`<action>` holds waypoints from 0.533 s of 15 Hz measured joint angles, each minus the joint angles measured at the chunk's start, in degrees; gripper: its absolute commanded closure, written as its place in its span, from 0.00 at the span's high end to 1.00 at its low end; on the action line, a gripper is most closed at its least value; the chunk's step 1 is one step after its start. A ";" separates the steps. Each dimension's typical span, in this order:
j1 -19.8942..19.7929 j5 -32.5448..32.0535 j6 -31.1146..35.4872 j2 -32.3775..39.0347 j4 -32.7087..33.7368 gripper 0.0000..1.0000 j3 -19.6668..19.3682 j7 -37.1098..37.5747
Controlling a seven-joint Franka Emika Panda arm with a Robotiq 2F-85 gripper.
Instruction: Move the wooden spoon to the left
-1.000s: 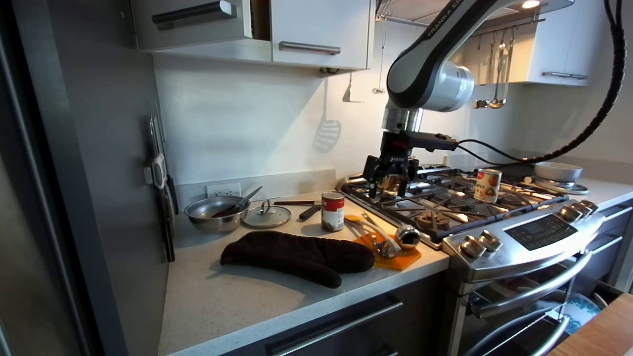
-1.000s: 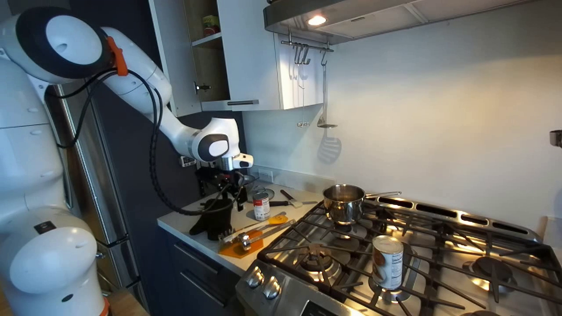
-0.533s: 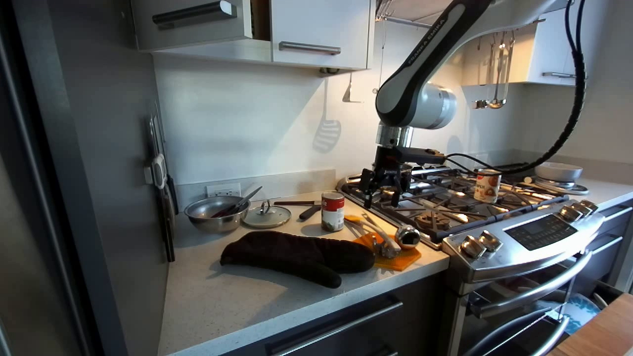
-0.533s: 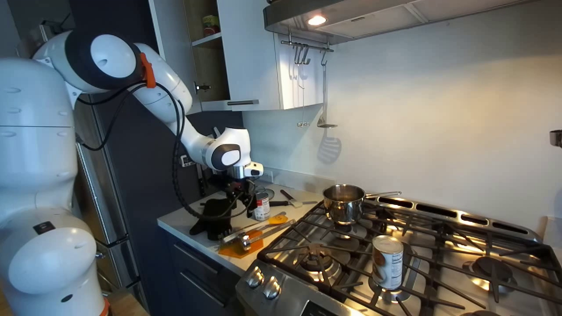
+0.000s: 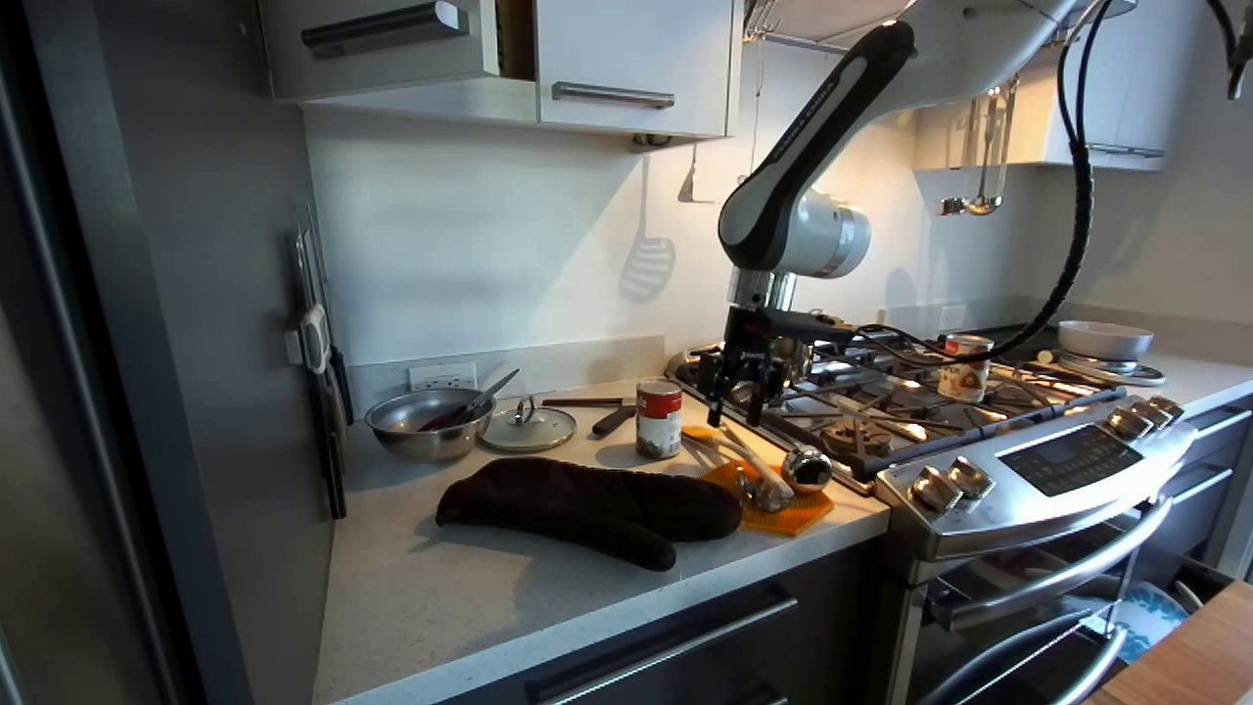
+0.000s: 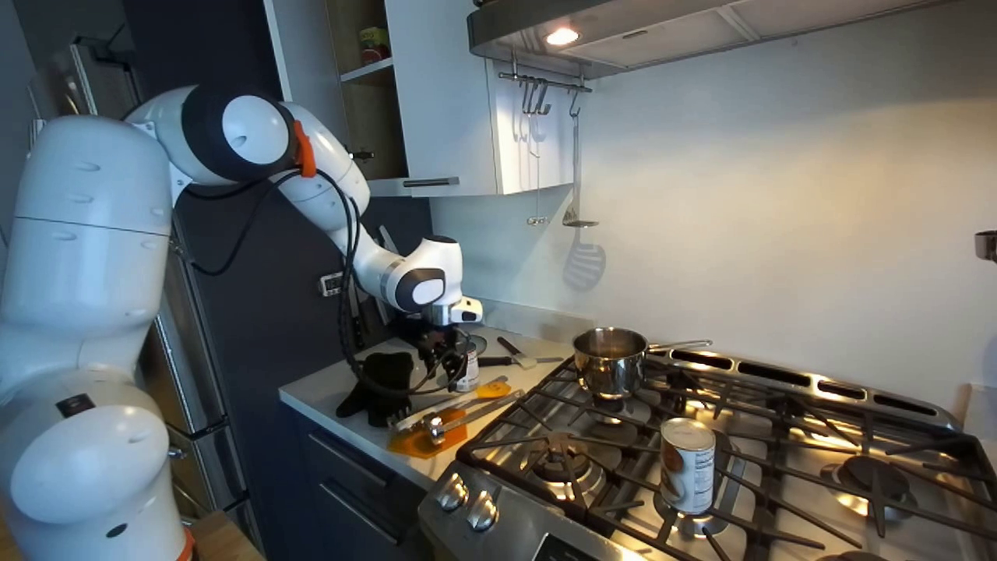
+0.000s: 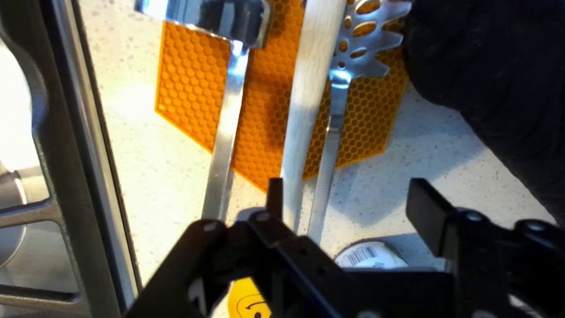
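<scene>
The wooden spoon lies on the counter, its pale handle (image 7: 309, 88) crossing an orange honeycomb trivet (image 7: 265, 110) between a metal ladle (image 7: 225, 132) and a metal slotted pasta server (image 7: 340, 79). Its yellow-orange bowl with a printed face (image 7: 247, 300) shows below the left finger in the wrist view. The bowl also shows in both exterior views (image 5: 698, 432) (image 6: 494, 389). My gripper (image 7: 346, 194) is open and empty above the counter. In the wrist view its left finger overlaps the spoon handle's edge. My gripper (image 5: 735, 411) hangs between the can and the stove in an exterior view.
A red and white can (image 5: 659, 419) stands close beside the gripper. A dark oven mitt (image 5: 587, 504) lies in front. A metal bowl (image 5: 426, 431), glass lid (image 5: 527, 426) and knives are farther left. The stove (image 5: 881, 392) holds another can (image 6: 688, 465) and a pot (image 6: 610, 358).
My gripper has moved down, and slightly left in an exterior view, nearing the utensils beside the can. The spoon and other objects have not moved.
</scene>
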 measured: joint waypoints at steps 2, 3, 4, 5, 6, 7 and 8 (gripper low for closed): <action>-0.50 0.16 0.00 1.60 1.57 0.35 0.07 -0.46; -0.69 0.19 0.00 2.33 2.22 0.30 0.08 -0.60; -0.86 0.19 0.00 3.04 2.82 0.29 0.09 -0.65; -1.02 0.19 0.00 3.75 3.37 0.32 0.10 -0.69; -1.15 0.19 0.00 4.45 3.81 0.35 0.11 -0.70; -1.27 0.19 0.00 5.13 4.23 0.34 0.11 -0.70; -1.36 0.19 0.00 5.82 4.62 0.37 0.11 -0.70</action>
